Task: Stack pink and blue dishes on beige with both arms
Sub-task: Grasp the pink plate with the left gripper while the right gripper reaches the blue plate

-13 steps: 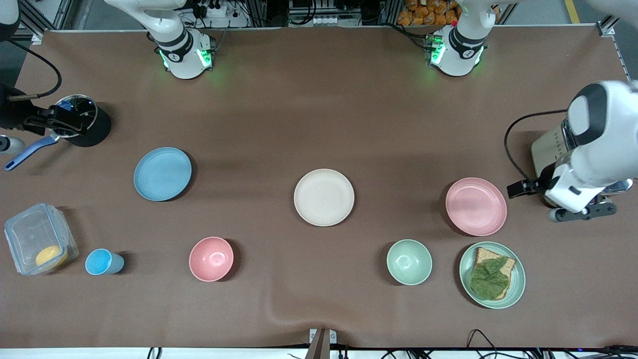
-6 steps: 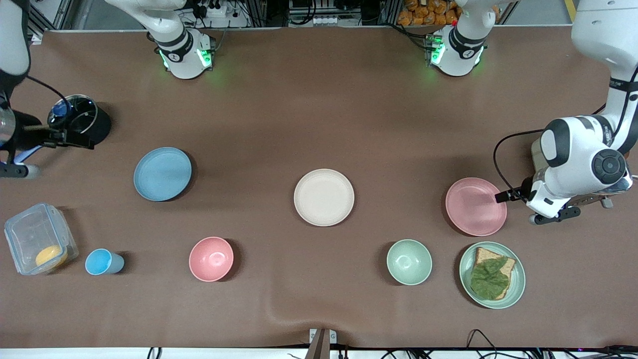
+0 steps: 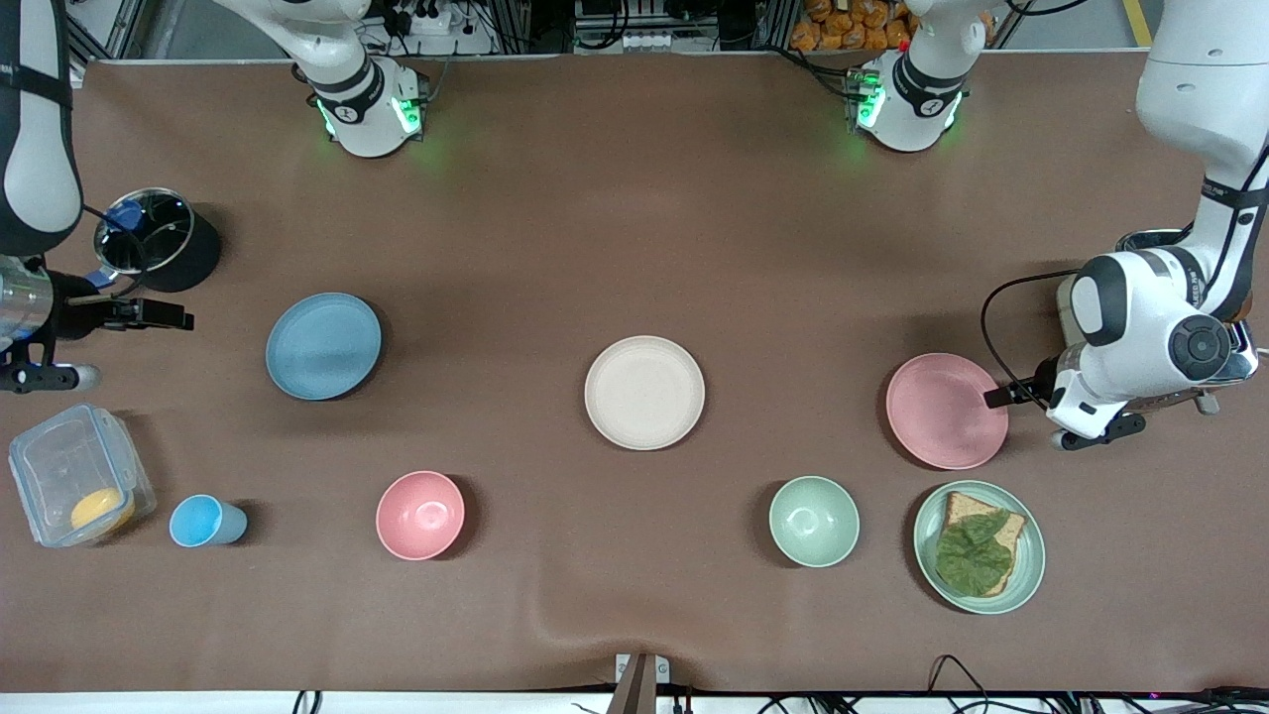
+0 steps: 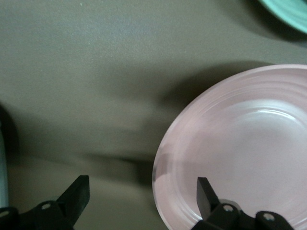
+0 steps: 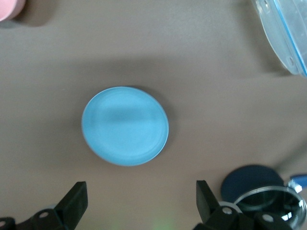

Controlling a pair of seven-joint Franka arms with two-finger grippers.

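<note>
The beige plate (image 3: 644, 393) lies mid-table. The pink plate (image 3: 947, 410) (image 4: 240, 153) lies toward the left arm's end. My left gripper (image 3: 1013, 392) (image 4: 142, 194) is open and low at that plate's rim. One finger is over the plate and the other over bare table, and nothing is gripped. The blue plate (image 3: 323, 345) (image 5: 125, 125) lies toward the right arm's end. My right gripper (image 3: 149, 315) (image 5: 141, 196) hangs open and empty over the table between the blue plate and a black pot.
The black pot with a glass lid (image 3: 149, 243) (image 5: 264, 191) and a clear food box (image 3: 74, 486) are at the right arm's end. Nearer the front camera stand a blue cup (image 3: 203, 522), pink bowl (image 3: 420, 515), green bowl (image 3: 814, 521) and a green plate with bread and lettuce (image 3: 979, 546).
The left gripper has come in to the pink plate's rim. The right gripper has moved off the pot toward the blue plate. The dishes have not moved.
</note>
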